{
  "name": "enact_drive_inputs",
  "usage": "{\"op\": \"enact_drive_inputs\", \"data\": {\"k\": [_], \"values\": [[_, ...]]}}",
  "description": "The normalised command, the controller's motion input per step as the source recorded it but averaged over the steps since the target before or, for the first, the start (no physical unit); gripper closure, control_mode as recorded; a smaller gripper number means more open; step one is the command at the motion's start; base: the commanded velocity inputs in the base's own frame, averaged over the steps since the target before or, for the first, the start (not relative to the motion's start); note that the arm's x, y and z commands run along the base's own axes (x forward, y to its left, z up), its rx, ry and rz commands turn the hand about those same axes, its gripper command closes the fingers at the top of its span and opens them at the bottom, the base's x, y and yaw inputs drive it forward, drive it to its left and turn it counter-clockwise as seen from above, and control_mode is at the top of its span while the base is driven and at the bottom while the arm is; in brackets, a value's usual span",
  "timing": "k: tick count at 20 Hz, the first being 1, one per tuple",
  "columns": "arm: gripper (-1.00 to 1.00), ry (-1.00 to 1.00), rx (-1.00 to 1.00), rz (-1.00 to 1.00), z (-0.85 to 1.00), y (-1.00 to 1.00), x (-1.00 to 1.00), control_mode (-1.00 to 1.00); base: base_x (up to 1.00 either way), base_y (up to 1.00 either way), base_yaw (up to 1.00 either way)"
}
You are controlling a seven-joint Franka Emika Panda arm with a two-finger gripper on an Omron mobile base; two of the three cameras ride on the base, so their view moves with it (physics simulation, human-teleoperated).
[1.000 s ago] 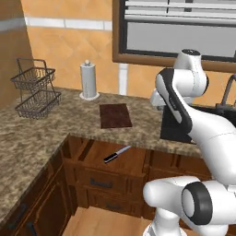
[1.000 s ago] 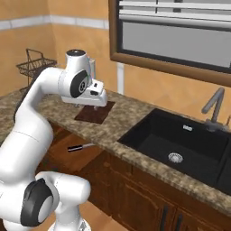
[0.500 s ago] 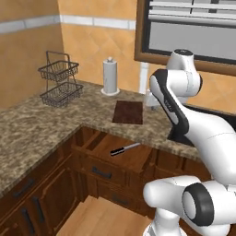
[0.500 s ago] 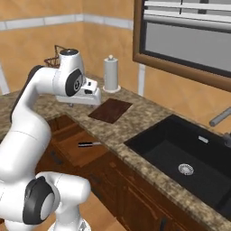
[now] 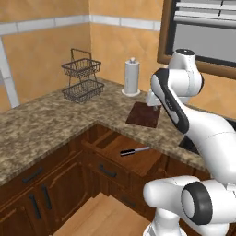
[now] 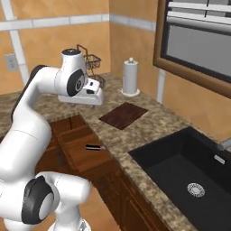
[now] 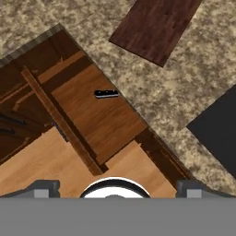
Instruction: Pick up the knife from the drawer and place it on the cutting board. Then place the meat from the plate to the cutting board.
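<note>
Hand view looks straight down from the pincer, whose 2 dark finger tips sit far apart at the bottom corners, spread wide and pinching nothing. In the right base view the pincer (image 6: 94, 104) hangs in the air above the speckled granite desk (image 6: 149, 128), over the edge where the drawer is pulled out, touching nothing.

Directly below lies the wide, shallow dark-brown wooden drawer (image 7: 99, 120), standing open. On its plain wood bottom rests the slim kitchen knife (image 7: 106, 94) with a black handle; its silver-grey blade runs under the lip of the desk as the hand camera sees it, so mainly the handle shows there. From the left base view the knife (image 5: 135, 150) lies flat, blade pointing toward the arm's side, well below the pincer.

Further out, on the desk just past the drawer, sits the thin rectangular cutting board of dark reddish-brown wood (image 6: 123, 115), bare. Beyond it stand a white paper-towel roll (image 6: 130, 77) and a black 2-tier wire basket (image 5: 82, 81); a black sink (image 6: 189, 169) lies to the right.

By my judgement the task is at its very start: the drawer is open, but the knife is not yet grasped and nothing rests on the board. I cannot spot the plate or the meat. Both placements are left.
</note>
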Motion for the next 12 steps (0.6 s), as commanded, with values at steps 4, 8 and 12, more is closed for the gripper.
{"op": "enact_drive_inputs", "data": {"k": [4, 8, 12], "values": [[-1.00, 0.00, 0.00, 0.00, 0.00, 0.00, 0.00, 1.00, 0.16, -0.53, 0.47], [-1.00, 0.03, 0.01, 0.09, -0.06, 0.00, 0.11, -1.00, 0.24, -0.16, 0.32], [-1.00, 0.15, 0.00, 0.25, -0.66, 0.12, 0.62, -1.00, 0.00, 0.00, 0.00]]}}
